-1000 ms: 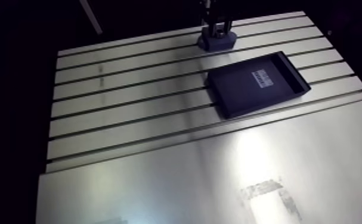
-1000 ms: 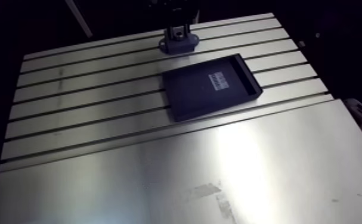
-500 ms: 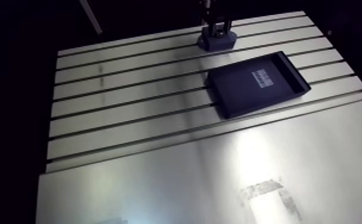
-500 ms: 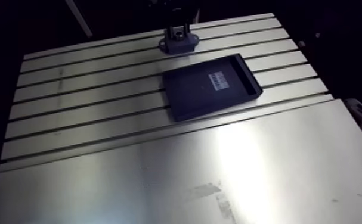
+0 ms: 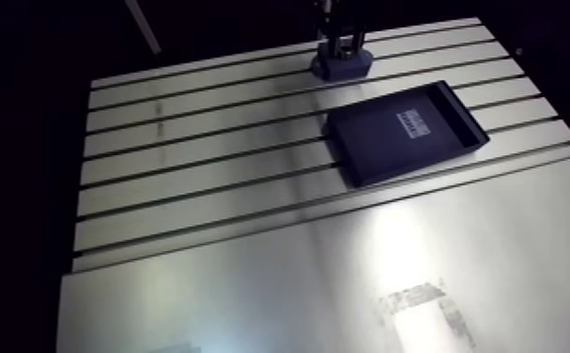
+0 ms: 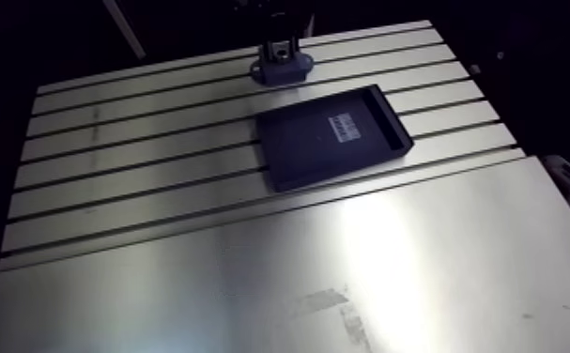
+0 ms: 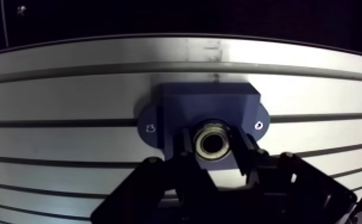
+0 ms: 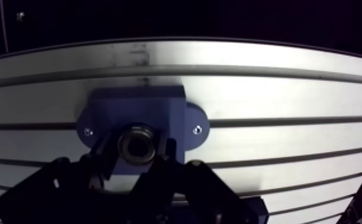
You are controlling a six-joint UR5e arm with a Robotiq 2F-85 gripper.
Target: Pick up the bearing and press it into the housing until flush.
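Zero change you could spot since just before.
Your slotted aluminium table (image 5: 204, 188) carries a black rectangular tray (image 5: 406, 131) and, near it, a dark-blue flanged housing block (image 7: 207, 101); the silver ring bearing (image 7: 212, 139) sits at its bore, pinched by the two-finger gripper (image 7: 213, 144), fingers narrowly parted.

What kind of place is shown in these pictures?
Probably a workshop or laboratory bench for robot assembly trials. A slotted aluminium table carries a dark blue housing block and a shallow black rectangular tray, and the robot's two fingers hold a silver metal ring bearing at that housing.
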